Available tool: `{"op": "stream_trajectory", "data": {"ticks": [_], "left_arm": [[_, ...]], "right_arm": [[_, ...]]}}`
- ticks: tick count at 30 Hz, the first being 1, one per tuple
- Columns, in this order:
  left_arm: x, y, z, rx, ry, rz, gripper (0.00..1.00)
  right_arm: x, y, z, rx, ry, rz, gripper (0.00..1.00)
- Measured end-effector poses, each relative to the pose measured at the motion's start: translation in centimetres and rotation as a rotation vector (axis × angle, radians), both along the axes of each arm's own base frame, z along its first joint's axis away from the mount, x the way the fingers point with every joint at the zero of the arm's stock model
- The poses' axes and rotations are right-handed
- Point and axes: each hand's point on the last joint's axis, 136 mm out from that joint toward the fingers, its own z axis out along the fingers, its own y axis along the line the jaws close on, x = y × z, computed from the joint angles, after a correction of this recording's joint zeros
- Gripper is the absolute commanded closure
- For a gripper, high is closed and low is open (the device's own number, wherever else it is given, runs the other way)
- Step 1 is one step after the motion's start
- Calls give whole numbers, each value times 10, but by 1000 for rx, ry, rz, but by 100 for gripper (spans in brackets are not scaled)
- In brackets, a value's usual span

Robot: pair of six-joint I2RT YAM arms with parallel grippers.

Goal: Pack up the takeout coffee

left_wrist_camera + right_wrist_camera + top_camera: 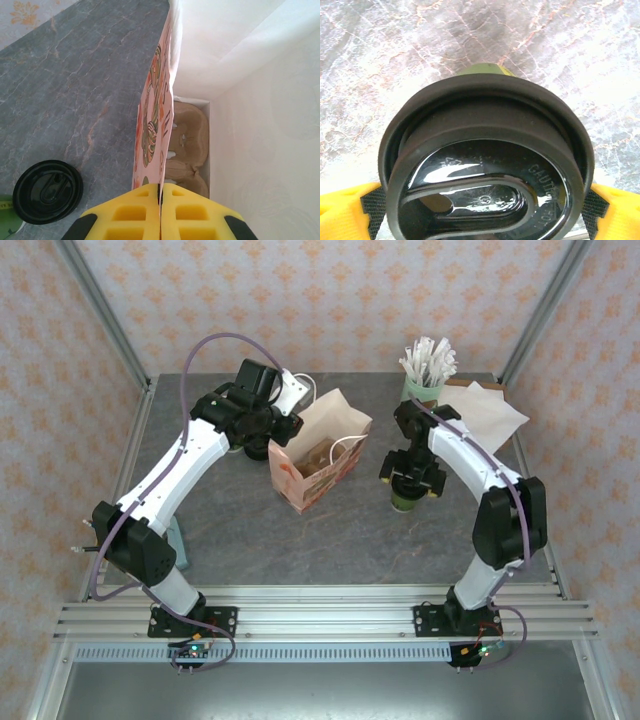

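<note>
Packing stage, grasp of the cup pending. At the left of the paper bag (318,455), the left tool (161,194) is fully closed on the bag's left wall, pinching the printed paper at its top edge; this reads as a hold that keeps the mouth spread and the bag upright. Inside the bag, at its floor, lies a brown moulded pulp cup carrier (187,142), its wells unoccupied. To the right of the bag, near it but not touching, the takeout coffee (405,502) stands upright on the grey marbled surface (250,540), black lid in place. The right tool (409,480) is poised directly over the cup with its jaws at full spread, one yellow finger on either side of the lid and the pads (371,216) just beside the rim; nothing is gripped, and whether the pads touch the lid cannot be told. By judgement, the next move calls for closing on the cup below the lid, lifting it level, carrying it leftward over the bag's mouth, and lowering it into a carrier well without snagging the handle or tipping the cup.
</note>
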Motion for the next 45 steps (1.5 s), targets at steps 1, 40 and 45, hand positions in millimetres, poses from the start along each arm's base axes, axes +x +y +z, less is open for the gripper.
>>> {"op": "stream_trajectory", "data": {"ticks": [1, 40, 45], "left_arm": [[0, 1, 0, 3, -1, 3, 100], [0, 4, 0, 15, -3, 11, 100], [0, 4, 0, 17, -4, 13, 100]], "right_arm": [[1, 1, -1, 4, 1, 7, 0], [17, 0, -18, -19, 31, 184, 0], [18, 0, -17, -19, 29, 181, 0]]}}
